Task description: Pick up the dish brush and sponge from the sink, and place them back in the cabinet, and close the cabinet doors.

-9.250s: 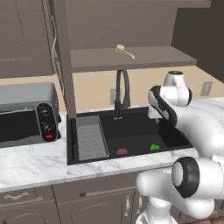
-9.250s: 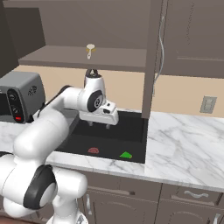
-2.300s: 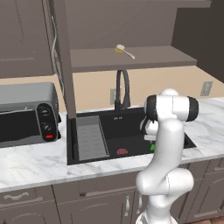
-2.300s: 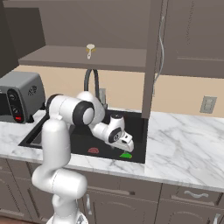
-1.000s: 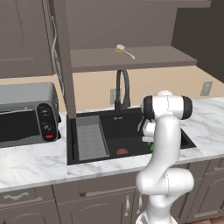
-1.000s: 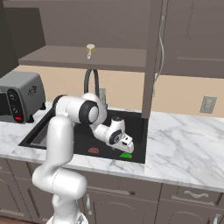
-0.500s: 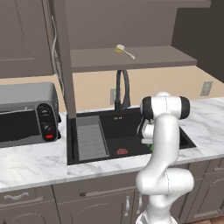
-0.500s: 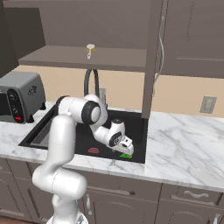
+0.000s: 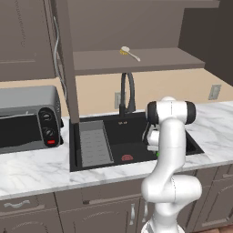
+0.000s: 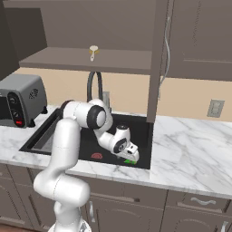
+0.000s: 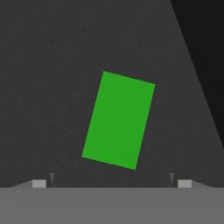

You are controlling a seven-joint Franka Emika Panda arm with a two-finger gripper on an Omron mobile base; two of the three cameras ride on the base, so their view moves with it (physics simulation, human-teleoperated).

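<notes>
Your hand (image 10: 131,156) is down inside the sink (image 9: 136,132), fingers spread wide apart and clamped on nothing; in the hand view the two fingertips (image 11: 39,183) stand at the bottom corners with the sponge (image 11: 118,119) lying flat on the dark basin floor between and ahead of them, green face up, turned slightly askew to the fingers and not touched. From the right base view you see a sliver of that sponge just under the hand, near the front right of the basin. The red drain (image 9: 127,158) sits on the basin floor to the left of the arm, and the grey ribbed tray (image 9: 94,143) fills the left end of the sink. The black arched faucet (image 9: 127,91) rises behind the basin. The dish brush (image 9: 129,53) lies on the cabinet (image 9: 136,61) shelf above, cream head to the left. The cabinet doors (image 9: 68,86) stand open. A toaster oven (image 9: 27,118) rests on the marble table (image 9: 36,170) left of the sink.
</notes>
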